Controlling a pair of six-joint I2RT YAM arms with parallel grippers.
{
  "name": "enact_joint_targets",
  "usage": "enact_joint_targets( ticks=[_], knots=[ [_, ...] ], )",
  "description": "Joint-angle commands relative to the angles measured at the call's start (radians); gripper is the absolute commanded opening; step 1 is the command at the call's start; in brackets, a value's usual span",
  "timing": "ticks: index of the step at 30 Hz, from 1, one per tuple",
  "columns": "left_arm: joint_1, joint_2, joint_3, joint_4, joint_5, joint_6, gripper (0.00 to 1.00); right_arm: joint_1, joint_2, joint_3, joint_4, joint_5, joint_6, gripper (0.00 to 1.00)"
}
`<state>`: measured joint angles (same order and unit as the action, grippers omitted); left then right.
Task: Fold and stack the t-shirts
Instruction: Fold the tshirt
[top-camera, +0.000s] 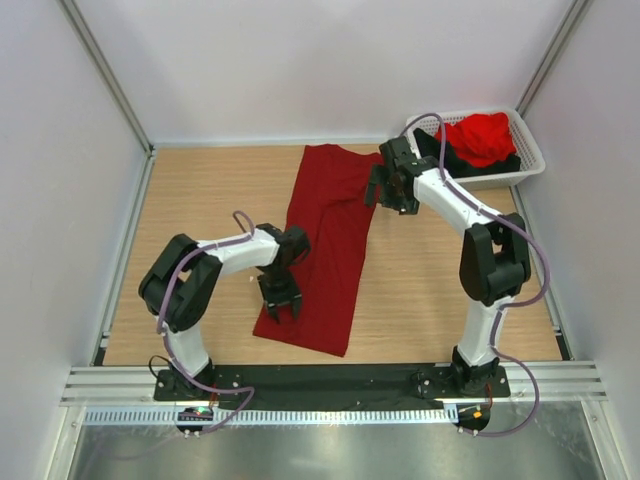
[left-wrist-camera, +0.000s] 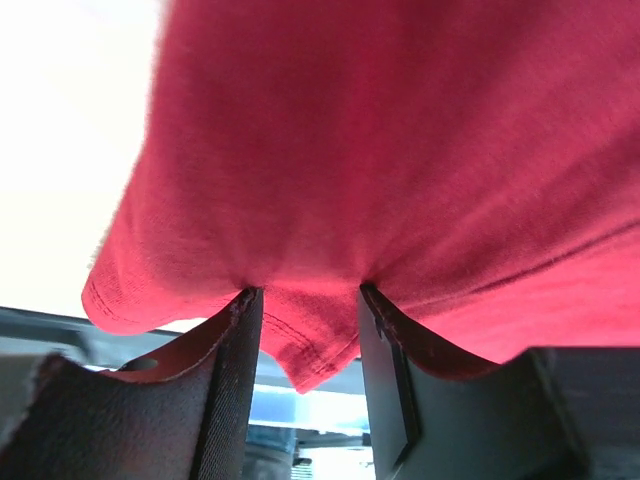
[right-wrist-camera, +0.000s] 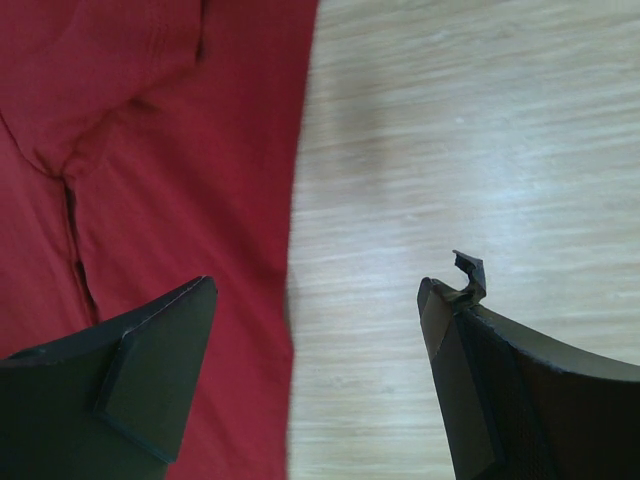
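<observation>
Crimson shirt (top-camera: 325, 240) lies on the worktop (top-camera: 210, 200), left of the basket (top-camera: 530, 160). My left end effector (top-camera: 280, 305) is letting go of the hem farthest from the basket; my right end effector (top-camera: 392, 190) hangs spread over the edge nearest it. Wood shows along both long edges.

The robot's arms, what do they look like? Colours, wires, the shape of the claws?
Both the left arm and the right arm are white segments joined by bulky black joints. A thin lilac cable loops along each. The left gripper and right gripper are black, each with two flat, wedge-shaped fingers.
</observation>
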<state>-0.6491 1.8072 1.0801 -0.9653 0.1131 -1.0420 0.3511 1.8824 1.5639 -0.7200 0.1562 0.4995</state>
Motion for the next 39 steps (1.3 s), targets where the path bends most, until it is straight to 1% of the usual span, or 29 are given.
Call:
enact_joint_targets(
  ticks=[1,2,3,4,6,7,9,10,11,12,15,16,19,20,23,25,30,34,37,39],
  knots=[
    [-0.052,-0.06,0.001,0.056,0.082,-0.114,0.45,-0.006,0.076,0.106,0.028,-0.038,-0.035,0.9],
    [-0.058,-0.078,-0.003,0.074,0.097,-0.122,0.45,-0.004,0.101,0.155,0.022,-0.043,-0.039,0.9],
    [-0.069,-0.101,-0.008,0.12,0.144,-0.128,0.46,-0.004,0.141,0.18,0.016,-0.052,-0.045,0.9],
    [-0.073,-0.109,-0.006,0.131,0.16,-0.136,0.46,-0.004,0.165,0.235,0.013,-0.058,-0.053,0.89],
    [-0.081,-0.13,0.021,0.135,0.177,-0.125,0.47,-0.006,0.234,0.295,-0.007,-0.067,-0.059,0.88],
    [-0.081,-0.146,0.032,0.132,0.172,-0.113,0.48,-0.004,0.251,0.348,-0.012,-0.069,-0.061,0.88],
    [-0.081,-0.186,0.052,0.14,0.148,-0.099,0.5,0.002,0.303,0.398,-0.013,-0.066,-0.062,0.88],
    [-0.08,-0.23,0.061,0.134,0.131,-0.081,0.51,0.006,0.319,0.45,-0.018,-0.061,-0.059,0.87],
    [-0.078,-0.256,0.085,0.129,0.11,-0.067,0.52,0.014,0.339,0.475,-0.025,-0.06,-0.056,0.88],
    [-0.078,-0.278,0.098,0.12,0.059,-0.055,0.53,0.018,0.368,0.501,-0.03,-0.06,-0.055,0.88],
    [-0.034,-0.342,0.135,0.038,-0.007,-0.001,0.54,0.043,0.42,0.6,-0.052,-0.047,-0.056,0.87],
    [0.003,-0.377,0.135,0.014,-0.036,0.01,0.54,0.051,0.455,0.64,-0.056,-0.026,-0.061,0.87],
    [0.063,-0.431,0.112,0.007,-0.079,0.054,0.54,0.077,0.507,0.683,-0.045,0.003,-0.067,0.87],
    [0.101,-0.469,0.104,0.007,-0.084,0.066,0.54,0.084,0.52,0.685,-0.021,0.022,-0.068,0.87],
    [0.166,-0.535,0.072,0.005,-0.099,0.1,0.54,0.114,0.572,0.709,0.028,0.058,-0.099,0.87],
    [0.192,-0.568,0.057,0.005,-0.107,0.118,0.55,0.133,0.606,0.74,0.054,0.068,-0.125,0.88],
    [0.265,-0.649,0.009,-0.001,-0.107,0.164,0.56,0.17,0.737,0.846,0.128,0.036,-0.168,0.87],
    [0.312,-0.68,-0.026,-0.004,-0.102,0.192,0.56,0.221,0.837,0.987,0.171,-0.012,-0.234,0.85],
    [0.341,-0.689,-0.042,-0.009,-0.087,0.204,0.57,0.242,0.868,1.027,0.224,-0.056,-0.248,0.85],
    [0.356,-0.687,-0.046,-0.006,-0.072,0.215,0.57,0.255,0.859,1.026,0.244,-0.043,-0.239,0.86]
  ],
)
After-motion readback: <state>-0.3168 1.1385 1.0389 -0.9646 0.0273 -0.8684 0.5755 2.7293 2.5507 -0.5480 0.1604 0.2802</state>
